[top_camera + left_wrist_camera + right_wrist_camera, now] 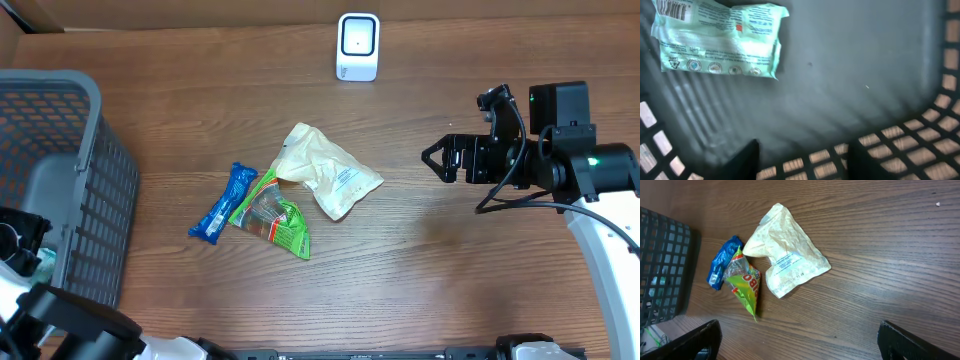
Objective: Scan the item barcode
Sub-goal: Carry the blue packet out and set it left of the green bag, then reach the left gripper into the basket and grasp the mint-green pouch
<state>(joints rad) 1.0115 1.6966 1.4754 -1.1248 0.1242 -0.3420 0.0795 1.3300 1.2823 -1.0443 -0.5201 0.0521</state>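
At the far left of the brown wooden table point(450, 290) I see a tall grey plastic basket with lattice walls point(75, 150). My left arm reaches down into it. Through the left wrist camera, the left pincer point(802, 155) hangs well above the basket floor. Its two dark fingers point(737, 162) stand moderately apart with only the basket's lattice wall between them, so it has hold of nothing. A flat pale green plastic packet point(717, 40) lies on the basket floor ahead of the fingers and clear of them. It shows printed text and a barcode at one corner.

Near the middle of the table, three more items lie in a loose cluster. Leftmost is a narrow blue foil wrapper point(222, 204). Touching its right side is a green and red triangular snack bag point(275, 215). A crinkled cream paper pouch with a small printed label point(330, 172) overlaps the snack bag's upper edge.

Beyond the cluster, at the table's far edge, a small white box-shaped barcode scanner point(358, 46) stands upright with its dark window showing. It is well apart from every item.

On the right, the right pincer point(436, 160) hovers above bare wood, pointing toward the cluster. It is spread as wide as it goes and grips nothing. Its own camera shows both black fingers point(695, 342) at the frame's lower corners, with the three items lying beyond them.
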